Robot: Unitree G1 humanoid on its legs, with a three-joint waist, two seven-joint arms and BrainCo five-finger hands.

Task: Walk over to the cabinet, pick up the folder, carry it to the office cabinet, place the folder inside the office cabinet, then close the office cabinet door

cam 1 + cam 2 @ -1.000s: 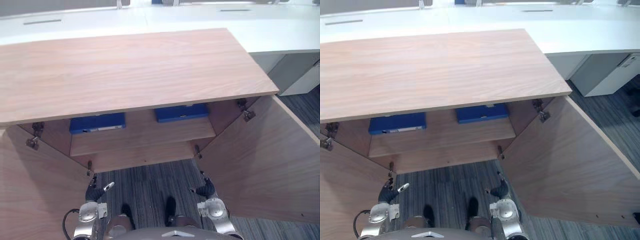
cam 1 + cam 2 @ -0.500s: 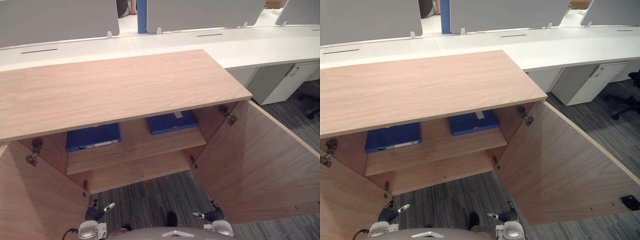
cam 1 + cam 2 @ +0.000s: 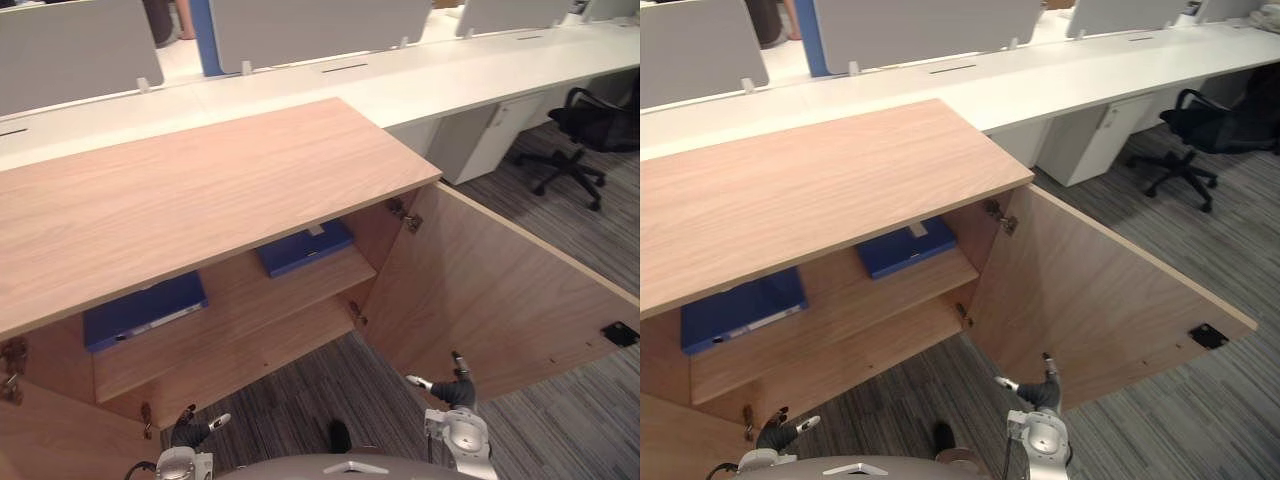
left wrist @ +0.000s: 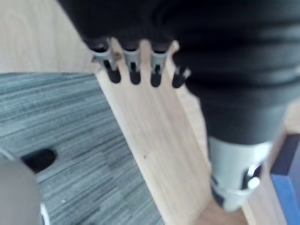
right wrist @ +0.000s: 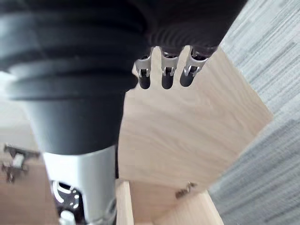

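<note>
Two blue folders lie flat on the upper shelf of the open wooden cabinet (image 3: 200, 190): one at the left (image 3: 140, 310), one further right (image 3: 305, 248) under the top's edge. My left hand (image 3: 188, 430) hangs low before the cabinet's left side, open and holding nothing; its fingers (image 4: 133, 70) point along a wooden edge. My right hand (image 3: 455, 385) hangs low just in front of the open right door (image 3: 480, 290), also open and holding nothing, with its fingers (image 5: 164, 77) straight towards the door's panel. Both hands are well below and away from the folders.
The left door (image 3: 40, 445) stands open at the lower left. Long white desks (image 3: 420, 80) with grey dividers (image 3: 310, 25) run behind the cabinet. A black office chair (image 3: 585, 125) stands at the right on the grey striped carpet (image 3: 560, 430).
The camera has swung to the right, bringing the office chair and more carpet into view. My right hand now sits further right, by the right door. Folders and doors have not moved.
</note>
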